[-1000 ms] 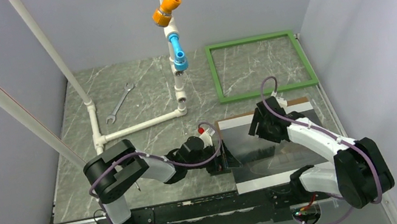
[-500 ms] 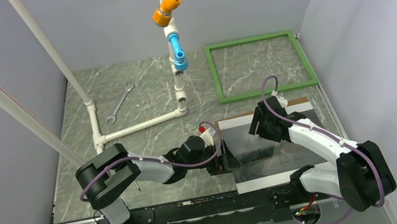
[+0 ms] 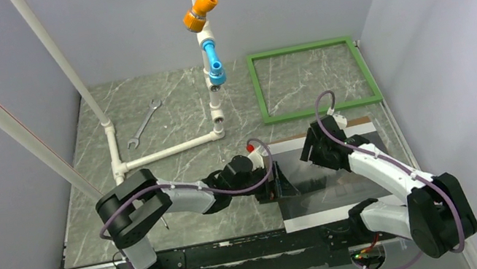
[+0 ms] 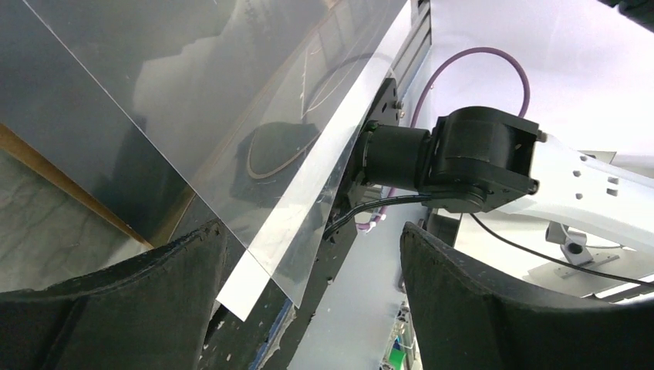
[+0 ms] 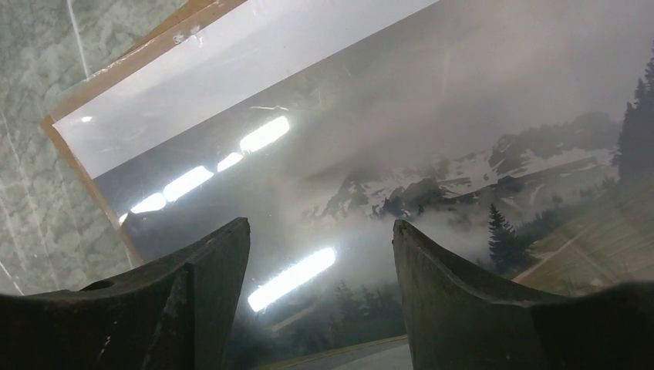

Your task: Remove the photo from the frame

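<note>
Photo (image 5: 463, 139) partly hidden behind right tool (image 5: 320, 239).

Left arm (image 3: 184, 202): stretched low toward the right, elbow folded back near its base.
Left tool (image 3: 279, 188): points right, fingers (image 4: 139, 301) spread wide.
Right arm (image 3: 383, 166): reaches away from its base and leftward.
Right tool (image 3: 314, 152): tilted downward, fingers (image 5: 193, 301) spread wide.

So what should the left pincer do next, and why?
Probably close the left pincer on the photo's left edge. In the left wrist view its fingers stand open, with the white-bordered sheet's corner showing between them, seemingly raised off the brown backing panel. The frame already lies apart and empty, so gripping the sheet looks like the remaining step.
</note>
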You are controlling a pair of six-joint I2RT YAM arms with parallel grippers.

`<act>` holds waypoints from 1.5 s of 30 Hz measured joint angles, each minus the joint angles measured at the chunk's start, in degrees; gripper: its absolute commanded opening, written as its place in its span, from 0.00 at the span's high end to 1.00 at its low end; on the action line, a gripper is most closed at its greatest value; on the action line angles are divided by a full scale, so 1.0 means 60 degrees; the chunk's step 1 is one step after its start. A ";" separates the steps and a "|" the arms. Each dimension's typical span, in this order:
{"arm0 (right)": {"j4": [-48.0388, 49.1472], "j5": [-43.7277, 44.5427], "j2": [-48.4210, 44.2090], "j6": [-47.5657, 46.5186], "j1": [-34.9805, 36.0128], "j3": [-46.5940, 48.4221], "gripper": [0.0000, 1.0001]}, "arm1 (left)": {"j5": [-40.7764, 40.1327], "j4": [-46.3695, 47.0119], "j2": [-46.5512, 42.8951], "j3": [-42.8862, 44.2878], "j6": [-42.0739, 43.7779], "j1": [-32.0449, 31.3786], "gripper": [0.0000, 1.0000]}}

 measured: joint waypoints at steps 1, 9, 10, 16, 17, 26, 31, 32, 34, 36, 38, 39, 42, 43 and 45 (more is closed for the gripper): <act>-0.0007 0.0022 -0.0007 -0.0004 0.0000 0.0000 0.30 | 0.0007 -0.0022 0.0029 0.0011 0.0018 0.0000 0.13; -0.0018 0.0044 0.0044 -0.0095 0.0000 0.0004 0.30 | -0.0357 -0.0790 -0.0189 -0.0317 -0.0029 0.0011 0.09; -0.0011 0.0036 0.0095 -0.0102 0.0000 0.0004 0.30 | -0.0426 -0.0940 -0.0295 -0.0423 -0.0069 0.0011 0.09; 0.0022 0.0036 0.0448 -0.0175 -0.0004 0.0004 0.30 | -0.0721 -0.1042 -0.0550 -0.0838 -0.0506 -0.0160 0.11; 0.0022 0.0033 0.0499 -0.0182 -0.0004 0.0004 0.30 | -0.0714 -0.0929 -0.0528 -0.0936 -0.0652 -0.0233 0.11; 0.0164 0.0022 0.0561 -0.0186 -0.0004 0.0004 0.30 | -0.0623 0.0831 0.0146 -0.1308 -0.1825 -0.0958 0.13; 0.0262 0.0025 0.0561 -0.0208 -0.0011 0.0000 0.30 | -0.0699 0.0991 0.0146 -0.1402 -0.2102 -0.1275 0.13; 0.0270 0.0025 0.0561 -0.0211 -0.0011 0.0000 0.30 | -0.0710 0.0998 0.0149 -0.1402 -0.2138 -0.1326 0.14; 0.0273 0.0025 0.0568 -0.0211 -0.0011 0.0000 0.30 | -0.0718 0.1082 0.0160 -0.1432 -0.2204 -0.1406 0.14; 0.0284 0.0022 0.0572 -0.0211 -0.0011 0.0000 0.30 | -0.0718 0.1195 0.0226 -0.1439 -0.2229 -0.1461 0.15; 0.0324 0.0022 0.0576 -0.0211 -0.0011 0.0000 0.30 | -0.0721 0.1213 0.0244 -0.1443 -0.2244 -0.1494 0.15; 0.0342 0.0022 0.0579 -0.0211 -0.0011 0.0000 0.30 | -0.0754 0.1217 0.0240 -0.1443 -0.2240 -0.1508 0.15; 0.0412 0.0018 0.0579 -0.0211 -0.0011 -0.0025 0.30 | -0.0863 0.1191 0.0193 -0.1457 -0.2218 -0.1545 0.15; 0.0437 0.0018 0.0579 -0.0211 -0.0011 -0.0044 0.30 | -0.0885 0.1155 0.0135 -0.1468 -0.2200 -0.1555 0.15; 0.0455 0.0018 0.0579 -0.0208 -0.0011 -0.0087 0.30 | -0.0933 0.1093 0.0029 -0.1475 -0.2142 -0.1563 0.16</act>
